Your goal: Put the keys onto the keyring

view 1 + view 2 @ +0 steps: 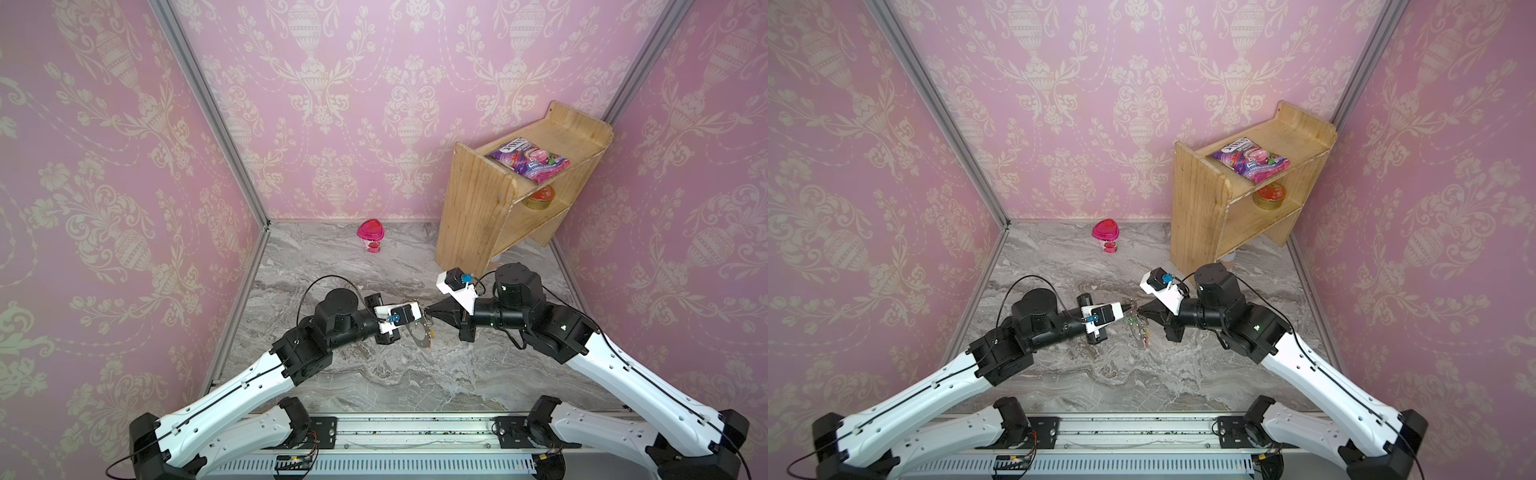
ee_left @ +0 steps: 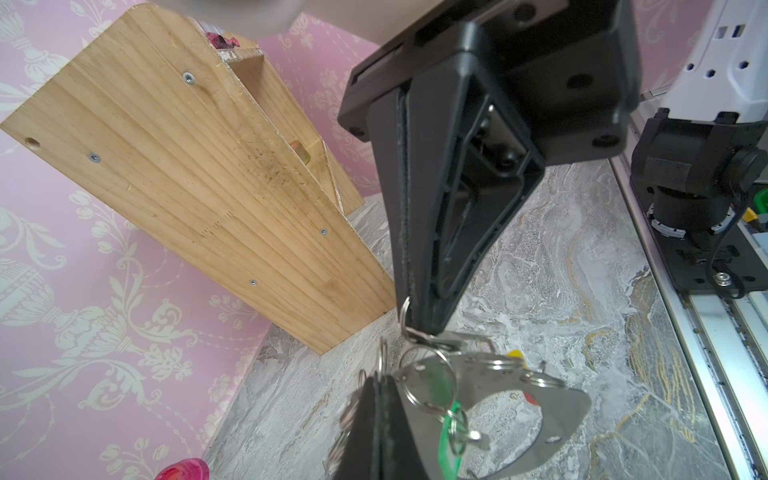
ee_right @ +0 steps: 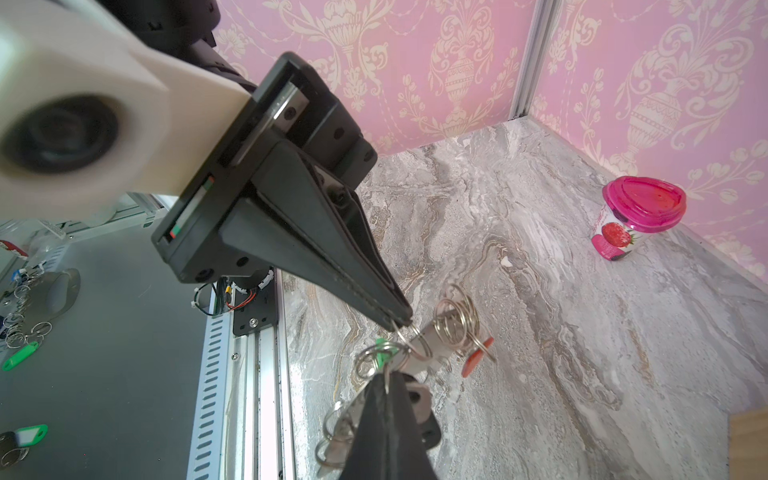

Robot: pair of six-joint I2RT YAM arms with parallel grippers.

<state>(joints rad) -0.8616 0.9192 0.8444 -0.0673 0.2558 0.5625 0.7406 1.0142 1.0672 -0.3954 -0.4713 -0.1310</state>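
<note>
We had both claws meeting over the middle of the table (image 1: 374,382), each one clamped shut. The left gripper (image 3: 401,322) pinched a small ring on the keyring (image 2: 557,411). The right gripper (image 2: 419,328) nipped another ring right beside it, so the plate hung tilted just below the two tips. The wooden shelf (image 1: 478,216) crowded the far right corner, close behind the right arm. A pink cup (image 1: 370,237) sat by the far edge, well apart. We saw bare marble towards the near edge.
</note>
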